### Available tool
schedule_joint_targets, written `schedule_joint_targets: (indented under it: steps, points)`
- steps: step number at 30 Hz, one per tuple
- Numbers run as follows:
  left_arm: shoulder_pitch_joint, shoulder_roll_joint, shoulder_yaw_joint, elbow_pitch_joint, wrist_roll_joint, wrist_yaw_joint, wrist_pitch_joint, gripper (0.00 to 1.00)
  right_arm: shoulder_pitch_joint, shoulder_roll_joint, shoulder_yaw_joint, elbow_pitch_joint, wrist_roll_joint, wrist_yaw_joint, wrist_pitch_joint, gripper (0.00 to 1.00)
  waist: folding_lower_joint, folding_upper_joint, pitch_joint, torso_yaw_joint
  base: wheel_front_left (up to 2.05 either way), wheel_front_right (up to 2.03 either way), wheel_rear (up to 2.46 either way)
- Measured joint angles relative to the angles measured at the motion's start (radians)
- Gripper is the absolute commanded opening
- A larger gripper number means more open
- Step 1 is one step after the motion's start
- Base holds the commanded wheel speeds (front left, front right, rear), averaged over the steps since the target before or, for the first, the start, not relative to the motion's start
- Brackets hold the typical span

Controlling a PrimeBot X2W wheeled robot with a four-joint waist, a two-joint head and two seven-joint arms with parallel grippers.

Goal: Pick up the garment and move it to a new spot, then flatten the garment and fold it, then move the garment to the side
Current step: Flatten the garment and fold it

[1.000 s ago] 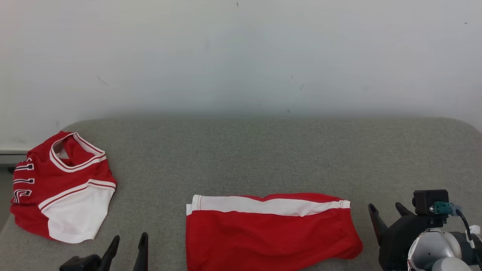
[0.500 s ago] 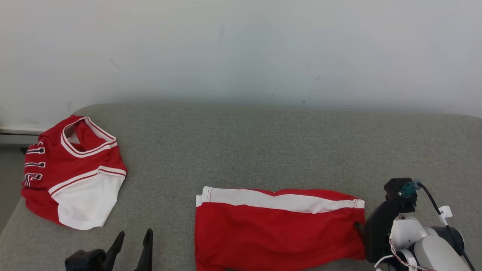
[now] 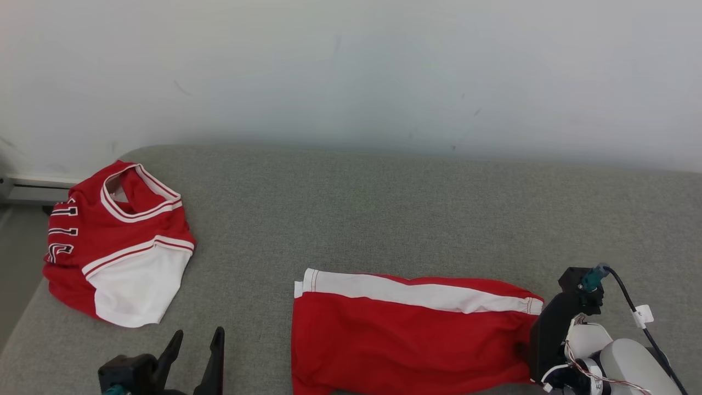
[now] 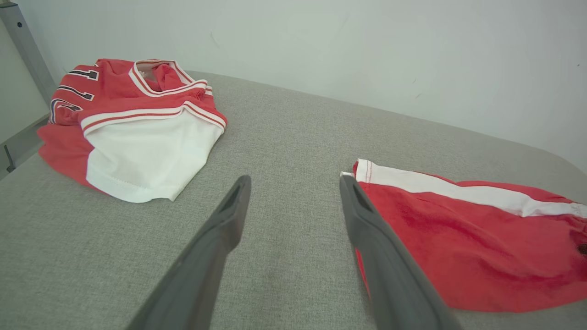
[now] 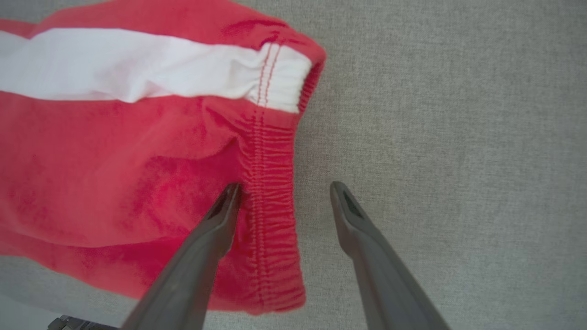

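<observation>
A grey cloth counter [image 3: 384, 208] meets a pale wall [image 3: 351, 71]. The right tool [image 5: 284, 188], released, straddles the waistband edge of the red shorts [image 3: 406, 340], which lie flat at the lower centre-right of the head view. The left tool [image 3: 198, 334], released and empty, sits lower left. A red-and-white jersey [image 3: 118, 241] lies mid-left.

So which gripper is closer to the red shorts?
Right. The right gripper, open, straddles the waistband of the shorts; the left gripper is off their other end, over bare cushion, apart from them.
</observation>
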Motion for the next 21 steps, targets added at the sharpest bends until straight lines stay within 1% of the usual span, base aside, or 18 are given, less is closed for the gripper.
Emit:
schedule_joint_targets:
  steps: [12, 17, 18, 19, 20, 21]
  points:
    - [-0.015, -0.002, -0.022, 0.004, 0.008, -0.001, 0.010, 1.00, -0.041, 0.027, -0.025, 0.109, 0.013, -0.005, 0.027, 1.00, -0.0001, 0.0001, 0.013, 0.044, 0.00, 0.00, 0.00]
    - [-0.016, -0.004, -0.027, 0.005, 0.008, -0.001, 0.014, 1.00, -0.048, 0.028, -0.041, 0.149, 0.012, -0.005, 0.028, 1.00, 0.0000, 0.0000, 0.018, 0.061, 0.00, 0.00, 0.00]
    - [-0.016, -0.005, -0.028, 0.005, 0.008, -0.002, 0.014, 1.00, -0.052, 0.028, -0.043, 0.159, 0.012, -0.005, 0.028, 0.50, -0.0001, 0.0000, 0.019, 0.064, 0.00, 0.00, 0.00]
    - [-0.015, -0.005, -0.026, 0.005, 0.008, -0.002, 0.014, 1.00, -0.060, 0.030, -0.044, 0.167, 0.010, -0.006, 0.028, 0.32, 0.0000, 0.0000, 0.020, 0.067, 0.00, 0.00, 0.00]
    - [-0.015, -0.005, -0.026, 0.006, 0.008, -0.002, 0.014, 1.00, -0.068, 0.032, -0.044, 0.171, 0.007, -0.006, 0.028, 0.00, -0.0001, 0.0000, 0.021, 0.069, 0.00, 0.00, 0.00]
    - [-0.015, -0.004, -0.025, 0.006, 0.008, -0.001, 0.014, 1.00, -0.076, 0.035, -0.044, 0.174, 0.001, -0.006, 0.028, 0.00, -0.0001, 0.0000, 0.021, 0.070, 0.00, 0.00, 0.00]
